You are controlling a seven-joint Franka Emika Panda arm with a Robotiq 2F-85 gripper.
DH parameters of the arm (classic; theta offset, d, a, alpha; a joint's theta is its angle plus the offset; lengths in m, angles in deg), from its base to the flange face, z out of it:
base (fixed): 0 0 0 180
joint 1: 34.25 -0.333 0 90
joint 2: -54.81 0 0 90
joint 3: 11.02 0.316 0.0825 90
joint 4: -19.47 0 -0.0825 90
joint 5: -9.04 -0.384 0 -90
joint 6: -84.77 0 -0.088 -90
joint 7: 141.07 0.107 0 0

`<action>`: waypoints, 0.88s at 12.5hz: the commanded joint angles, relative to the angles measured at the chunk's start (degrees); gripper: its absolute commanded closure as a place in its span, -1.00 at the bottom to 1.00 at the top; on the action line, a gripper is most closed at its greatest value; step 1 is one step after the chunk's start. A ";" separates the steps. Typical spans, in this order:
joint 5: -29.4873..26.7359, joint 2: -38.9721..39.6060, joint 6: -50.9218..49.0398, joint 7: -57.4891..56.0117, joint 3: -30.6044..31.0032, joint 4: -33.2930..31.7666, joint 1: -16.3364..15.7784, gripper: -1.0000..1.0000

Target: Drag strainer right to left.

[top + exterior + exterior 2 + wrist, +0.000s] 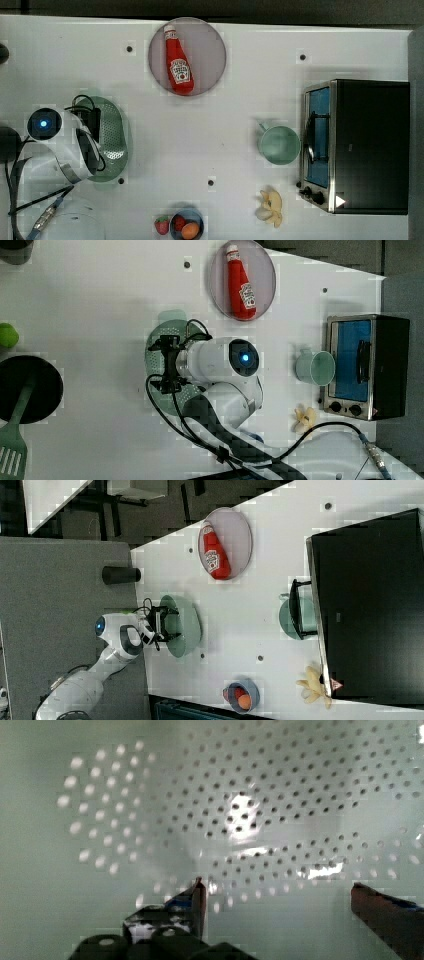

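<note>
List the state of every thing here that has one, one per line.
Strainer: upright on the table at the top view's left, hand inside it.
Hand: open, fingers apart inside the strainer.
Ketchup: lying flat on the plate.
Cup: upright, looks empty.
Oven: door shut.
Bowl: upright, holding fruit.
Banana: peeled open, on the table.

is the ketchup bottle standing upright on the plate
No, in the top view the ketchup bottle lies flat on its side across the round plate, its white cap toward the table's far edge.
</note>
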 commanded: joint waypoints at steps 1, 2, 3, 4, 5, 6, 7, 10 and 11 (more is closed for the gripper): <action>0.52 0.85 0.81 6.92 1.27 1.89 -2.24 -1.00; 0.61 1.24 1.16 7.75 1.14 2.52 -2.63 -1.00; 0.63 1.22 1.11 7.71 1.03 2.67 -2.72 -1.00; 1.01 0.83 1.12 6.57 1.02 2.67 -2.72 -1.00; 1.30 -0.05 0.23 4.11 0.89 2.58 -2.73 -1.00; 1.64 -1.62 -1.34 0.40 0.52 2.23 -2.72 -1.00; 2.33 -3.76 -3.64 -4.34 -0.19 1.87 -2.70 -1.00; 2.56 -12.33 -12.87 -19.32 -4.83 0.53 -2.59 -1.00; 2.61 -15.49 -15.85 -24.25 -7.29 0.37 -2.53 -1.00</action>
